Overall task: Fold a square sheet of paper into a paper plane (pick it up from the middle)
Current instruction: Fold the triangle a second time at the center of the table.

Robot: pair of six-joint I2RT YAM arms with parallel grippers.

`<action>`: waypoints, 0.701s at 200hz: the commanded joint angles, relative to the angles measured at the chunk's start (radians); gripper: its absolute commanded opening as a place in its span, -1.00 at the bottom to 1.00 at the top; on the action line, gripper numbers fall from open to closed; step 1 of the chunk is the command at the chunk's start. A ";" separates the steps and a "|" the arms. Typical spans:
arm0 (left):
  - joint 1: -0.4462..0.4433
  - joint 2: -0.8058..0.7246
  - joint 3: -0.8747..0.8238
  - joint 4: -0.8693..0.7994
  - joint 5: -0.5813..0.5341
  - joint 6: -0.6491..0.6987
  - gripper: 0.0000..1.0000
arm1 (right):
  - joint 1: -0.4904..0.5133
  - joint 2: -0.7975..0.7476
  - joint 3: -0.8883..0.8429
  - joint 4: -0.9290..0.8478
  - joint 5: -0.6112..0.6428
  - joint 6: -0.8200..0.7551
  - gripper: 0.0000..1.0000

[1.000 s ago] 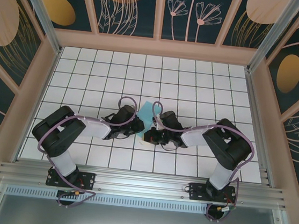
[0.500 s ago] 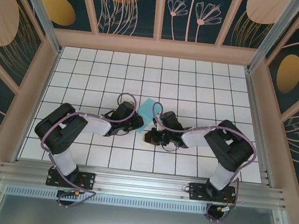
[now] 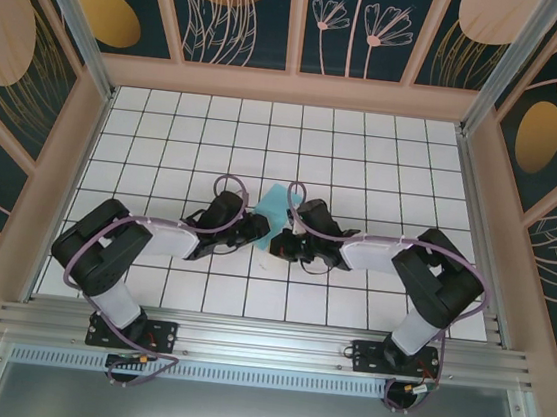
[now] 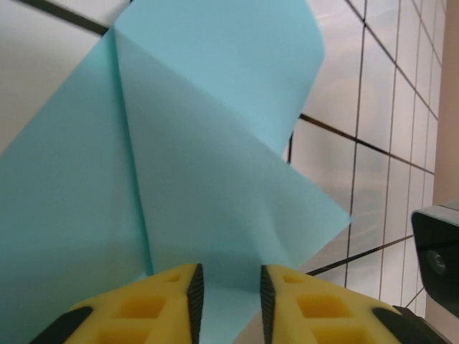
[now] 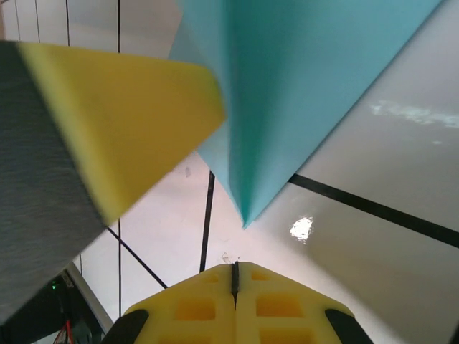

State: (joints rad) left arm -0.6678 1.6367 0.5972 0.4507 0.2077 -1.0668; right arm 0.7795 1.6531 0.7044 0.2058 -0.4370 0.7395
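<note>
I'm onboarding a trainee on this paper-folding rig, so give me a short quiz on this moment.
1. True or false: the right gripper is shut.
2. The creased sheet of paper is: A white, B light blue, C yellow.
3. In the left wrist view, are the fingers of the left gripper touching or apart?
Key: 1 true; 2 B; 3 apart.
</note>
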 commanded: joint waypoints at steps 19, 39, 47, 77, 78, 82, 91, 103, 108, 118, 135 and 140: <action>0.029 -0.039 0.096 -0.116 -0.077 0.087 -0.35 | -0.006 -0.038 0.033 -0.039 0.036 -0.009 -1.00; 0.060 -0.012 0.121 -0.119 -0.056 0.111 -0.40 | -0.006 -0.036 0.044 -0.027 0.036 -0.003 -1.00; 0.069 -0.002 0.128 -0.118 -0.042 0.118 -0.42 | -0.006 -0.030 0.055 -0.025 0.025 -0.006 -1.00; 0.099 0.044 0.155 -0.090 0.019 0.132 -0.44 | 0.008 0.011 0.111 -0.013 -0.019 -0.013 -1.00; 0.099 0.045 0.157 -0.090 0.021 0.132 -0.44 | 0.008 0.013 0.112 -0.012 -0.018 -0.014 -1.00; 0.100 0.054 0.163 -0.090 0.030 0.136 -0.45 | 0.010 0.019 0.119 -0.012 -0.018 -0.011 -1.00; 0.100 0.070 0.177 -0.088 0.042 0.139 -0.45 | 0.010 0.033 0.134 -0.012 -0.019 -0.007 -1.00; 0.100 0.091 0.186 -0.086 0.054 0.139 -0.45 | 0.013 0.054 0.157 -0.015 -0.018 -0.006 -1.00; 0.100 0.101 0.188 -0.085 0.055 0.139 -0.45 | 0.012 0.064 0.167 -0.019 -0.019 -0.011 -1.00; 0.100 0.104 0.191 -0.086 0.053 0.142 -0.45 | 0.011 0.089 0.187 -0.037 0.000 -0.020 -1.00; 0.100 0.106 0.190 -0.090 0.043 0.144 -0.45 | 0.004 0.128 0.207 -0.041 0.004 -0.022 -1.00; 0.100 0.107 0.191 -0.091 0.041 0.145 -0.46 | 0.004 0.137 0.212 -0.041 0.007 -0.022 -1.00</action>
State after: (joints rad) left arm -0.5701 1.7275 0.7662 0.3744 0.2359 -0.9493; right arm 0.7834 1.7348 0.8783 0.1822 -0.4381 0.7380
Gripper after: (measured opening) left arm 0.274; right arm 0.050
